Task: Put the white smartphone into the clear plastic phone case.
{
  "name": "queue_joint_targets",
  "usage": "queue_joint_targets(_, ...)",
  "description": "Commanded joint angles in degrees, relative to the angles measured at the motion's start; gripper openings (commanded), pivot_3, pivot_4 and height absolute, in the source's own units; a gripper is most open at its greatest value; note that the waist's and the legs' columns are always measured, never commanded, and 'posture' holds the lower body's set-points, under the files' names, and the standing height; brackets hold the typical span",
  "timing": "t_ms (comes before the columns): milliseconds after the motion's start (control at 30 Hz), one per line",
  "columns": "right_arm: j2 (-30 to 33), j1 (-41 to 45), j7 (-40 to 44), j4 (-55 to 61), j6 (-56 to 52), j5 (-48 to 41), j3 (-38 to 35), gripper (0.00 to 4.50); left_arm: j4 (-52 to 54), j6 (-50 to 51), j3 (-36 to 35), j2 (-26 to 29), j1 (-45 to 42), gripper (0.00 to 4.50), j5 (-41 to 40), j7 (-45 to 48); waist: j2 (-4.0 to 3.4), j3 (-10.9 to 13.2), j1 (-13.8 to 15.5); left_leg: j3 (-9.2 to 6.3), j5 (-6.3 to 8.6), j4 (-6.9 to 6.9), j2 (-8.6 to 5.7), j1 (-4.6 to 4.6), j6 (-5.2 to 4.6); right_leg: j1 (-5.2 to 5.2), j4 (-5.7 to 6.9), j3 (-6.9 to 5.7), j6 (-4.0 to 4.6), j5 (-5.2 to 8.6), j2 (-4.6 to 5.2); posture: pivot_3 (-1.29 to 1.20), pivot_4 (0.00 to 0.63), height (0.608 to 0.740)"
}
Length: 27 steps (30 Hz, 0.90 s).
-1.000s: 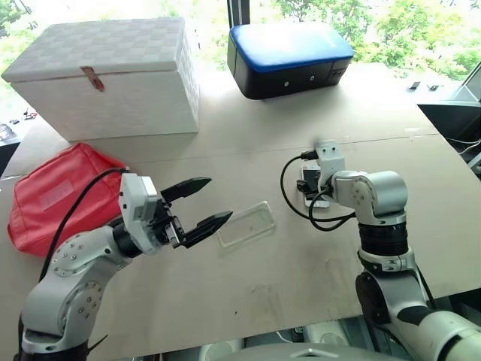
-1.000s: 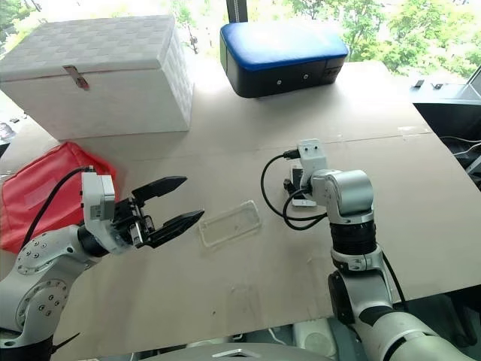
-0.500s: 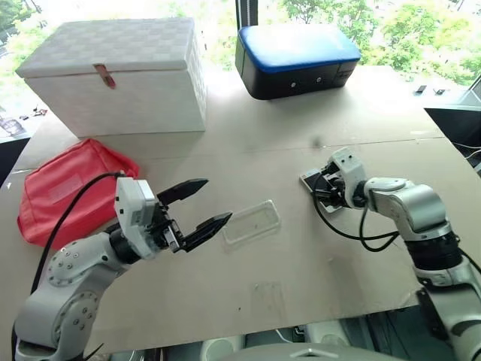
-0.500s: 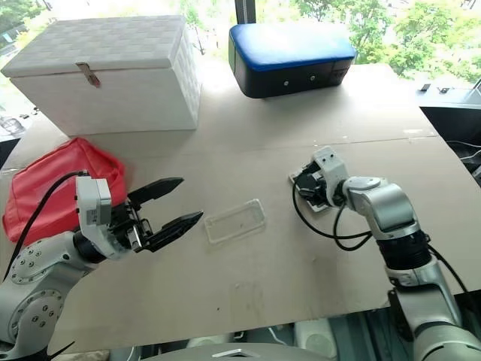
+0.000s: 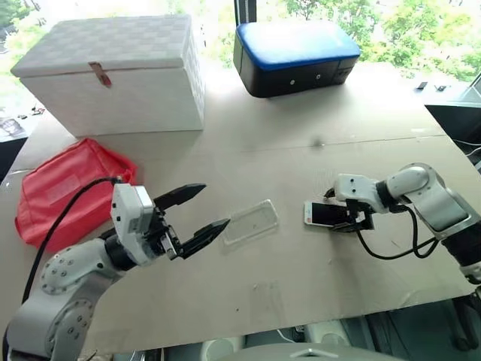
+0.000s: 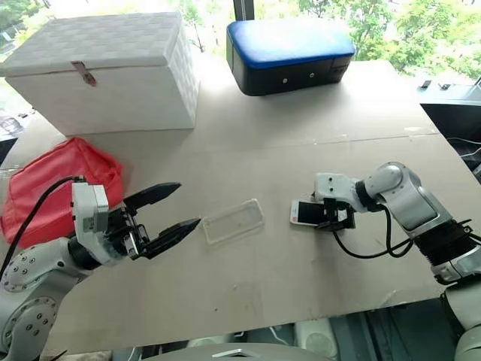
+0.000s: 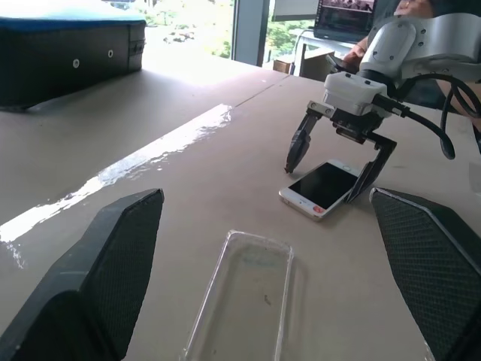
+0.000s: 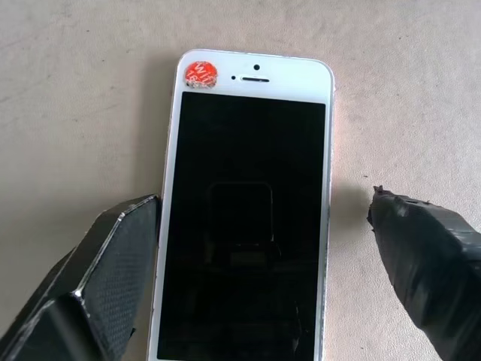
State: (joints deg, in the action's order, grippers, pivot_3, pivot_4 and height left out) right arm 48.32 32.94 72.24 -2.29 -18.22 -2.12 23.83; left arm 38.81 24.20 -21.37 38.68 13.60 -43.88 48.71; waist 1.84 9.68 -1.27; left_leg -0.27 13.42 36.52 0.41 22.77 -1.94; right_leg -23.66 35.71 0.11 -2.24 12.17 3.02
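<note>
The white smartphone (image 5: 323, 213) lies flat on the table, black screen up, with a red sticker (image 8: 200, 74) at one white end. My right gripper (image 5: 340, 213) is open and reaches in from the right, tilted down. Its two black fingers (image 8: 113, 256) straddle the phone's long sides at the near end, and the far finger stands clear of the edge. The clear plastic phone case (image 5: 250, 222) lies empty just left of the phone, open side up. My left gripper (image 5: 215, 206) is open and hovers level to the left of the case (image 7: 244, 297), pointing at it with nothing between its fingers.
A white woven box (image 5: 113, 71) stands at the back left. A black case with a blue top (image 5: 293, 56) sits at the back centre. A red pouch (image 5: 64, 184) lies at the left, beside my left arm. The tan table (image 5: 301, 150) ends close in front.
My right arm has swung out to the right and its wrist has rolled, so the gripper now reaches the phone from the right side. The phone shows more fully. The left arm has stayed put.
</note>
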Motion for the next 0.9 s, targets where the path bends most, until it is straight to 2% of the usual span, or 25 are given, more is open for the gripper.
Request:
queue_joint_targets(33,3.6,-4.2,0.3,3.3,-1.5,2.0,-0.7,4.42,0.0,-2.1,-0.4,1.0,0.6,4.5,0.8,2.1,-0.04,0.0,0.5,0.0,0.0,0.0,0.0,0.0,0.0,0.0,0.0,0.0,0.0,0.0,0.03,0.0,0.15,0.74)
queue_joint_targets(167,6.3,-8.5,0.5,6.9,-4.5,0.8,-3.5,4.42,-1.2,-2.3,0.5,1.8,2.3,4.5,1.0,5.3,-0.08,0.0,1.6,0.03,0.06,0.01,-0.08,0.12,0.11,-0.02,-0.05,-0.06,0.17,-0.08,0.11,0.0,0.15,0.74)
queue_joint_targets(267,6.1,-10.3,-0.1,7.0,-6.1,1.7,-3.1,3.61,-2.4,-1.6,1.8,3.1,2.5,4.5,1.9,6.7,-0.03,0.0,2.2,0.07,0.09,0.06,-0.1,0.15,0.14,0.0,-0.15,-0.05,0.16,-0.08,0.12,0.0,0.15,0.74)
queue_joint_targets(333,5.1,-10.4,-1.2,6.7,-7.3,1.6,-3.4,2.79,-3.5,-0.9,2.2,3.9,2.2,4.5,2.7,6.6,0.03,0.0,2.1,0.04,0.09,0.1,-0.1,0.14,0.14,0.0,-0.16,-0.09,0.15,-0.07,0.13,0.0,0.15,0.74)
queue_joint_targets(467,3.6,-10.1,-3.0,3.8,-3.9,1.3,-5.4,2.77,-5.9,-2.5,3.0,4.8,2.3,4.5,4.0,9.4,0.13,-0.1,2.1,0.02,0.09,0.21,-0.04,0.11,0.14,0.02,-0.13,-0.15,-0.04,0.03,0.15,0.0,0.15,0.74)
queue_joint_targets(567,1.1,-9.2,-1.3,5.9,-2.0,-4.2,-9.1,2.77,-7.8,-4.7,3.4,4.8,4.5,4.5,6.7,11.0,0.16,-0.1,1.9,0.03,0.09,0.28,0.02,0.1,0.14,0.02,-0.11,-0.24,-0.04,0.03,0.23,0.0,0.15,0.74)
queue_joint_targets(633,-1.1,-6.7,-0.7,9.2,-4.9,-7.4,-10.0,2.77,-8.4,-5.5,3.4,3.5,6.1,4.5,7.9,9.8,0.11,-0.1,1.6,0.09,0.09,0.28,0.04,0.1,0.14,0.01,-0.06,-0.27,-0.04,0.02,0.4,0.0,0.15,0.74)
queue_joint_targets(733,-3.7,-2.5,0.2,13.1,-7.0,-7.8,-7.9,2.77,-10.7,-13.0,3.1,-0.5,7.8,4.5,9.7,11.5,-0.26,0.2,0.7,0.12,0.09,0.25,0.05,0.13,0.14,-0.06,0.06,-0.39,0.13,-0.08,0.52,0.0,0.15,0.74)
queue_joint_targets(900,-7.7,4.1,0.8,11.9,-6.0,-2.6,-0.2,2.77,-12.4,-10.3,0.2,1.8,8.8,4.5,3.4,17.6,-0.32,0.2,0.9,-0.05,0.1,0.16,0.05,0.23,0.16,-0.14,0.07,-0.61,0.26,-0.08,0.41,0.0,0.15,0.74)
